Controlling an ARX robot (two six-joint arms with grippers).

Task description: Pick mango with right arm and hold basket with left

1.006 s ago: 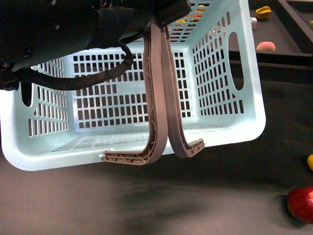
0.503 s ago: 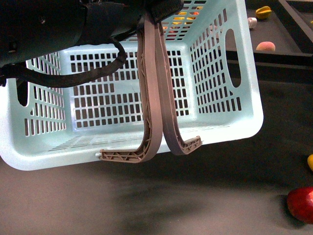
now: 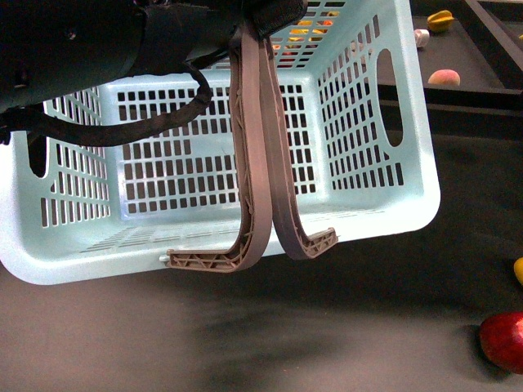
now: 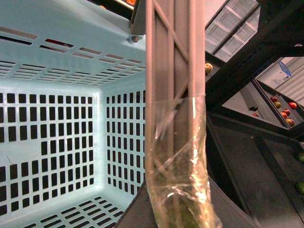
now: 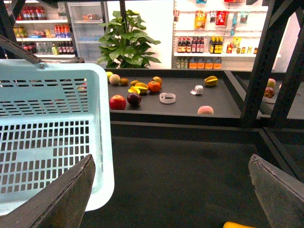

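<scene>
A light-blue slotted basket (image 3: 384,204) hangs above the dark table, tilted, with its brown handles (image 3: 260,155) pulled up together. My left gripper (image 3: 274,16) is shut on the basket handle at the top of the front view. In the left wrist view the handle (image 4: 173,85) runs straight out, wrapped in clear tape near the jaws. My right gripper (image 5: 171,199) is open over the dark table beside the basket (image 5: 47,142), holding nothing. Only a yellow-orange sliver shows at the picture's edge between its fingers, seemingly the mango (image 5: 240,224). It also peeks in at the right edge, mango (image 3: 519,269).
A red apple (image 3: 502,341) lies on the table at the front right, near the mango. A raised back shelf holds a peach (image 3: 444,77), a yellow starfruit (image 3: 440,20) and several other fruits (image 5: 142,88). A black frame post (image 5: 259,61) stands at the right.
The basket and my left arm shifted slightly left a second ago and have held still since. The apple and yellow sliver have not moved.
</scene>
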